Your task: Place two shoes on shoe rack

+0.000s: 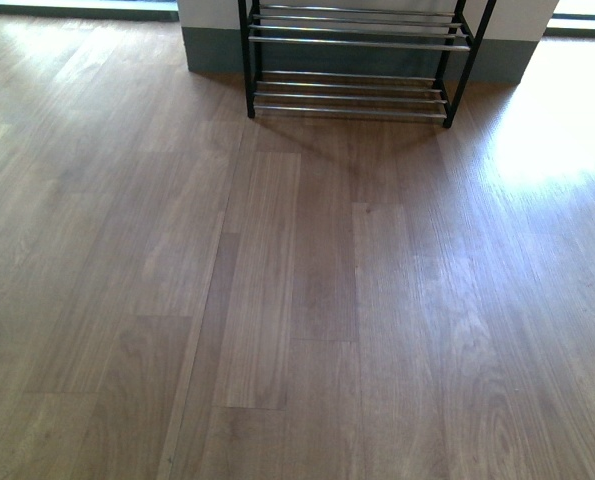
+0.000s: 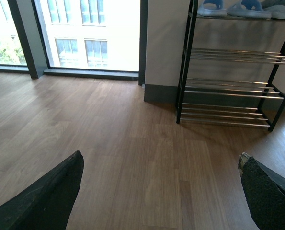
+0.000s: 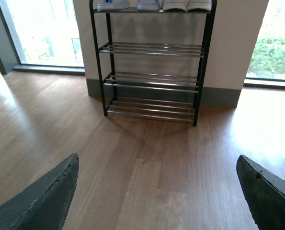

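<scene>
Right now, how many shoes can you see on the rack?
4, all side by side on the top tier of the rack: two pale blue slides and two grey sneakers. The frames crop them, so others may be hidden.

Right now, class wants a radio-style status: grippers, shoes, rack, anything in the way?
Both grippers open, empty. Pale blue rubber slides and white-soled sneakers sit on top tier of black-framed chrome-bar shoe rack. Lower tiers bare. Wood floor to rack unobstructed.
</scene>
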